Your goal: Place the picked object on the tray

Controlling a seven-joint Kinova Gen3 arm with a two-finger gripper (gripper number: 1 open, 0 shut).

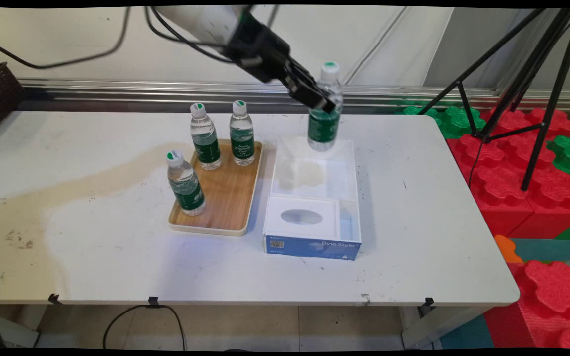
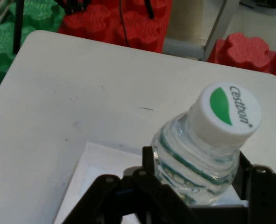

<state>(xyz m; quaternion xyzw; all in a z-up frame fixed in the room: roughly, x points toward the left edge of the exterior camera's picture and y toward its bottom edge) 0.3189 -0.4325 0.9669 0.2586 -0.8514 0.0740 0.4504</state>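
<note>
Above the far compartment of the clear box (image 1: 313, 173), gripper (image 1: 325, 104) holds a water bottle (image 1: 324, 116) aloft, jaws clamped on its shoulder, upright. Carry step, by judgement. Three bottles (image 1: 206, 143) stand on the wooden tray (image 1: 225, 198) beside.

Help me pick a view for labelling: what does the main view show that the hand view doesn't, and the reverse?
Only the main view shows the wooden tray with three bottles standing on it, and the whole clear box under the held bottle. Only the hand view shows the cap's top, lettered Cestbon. Both show the tool shut on that bottle above the white table, with red foam blocks beyond.
</note>
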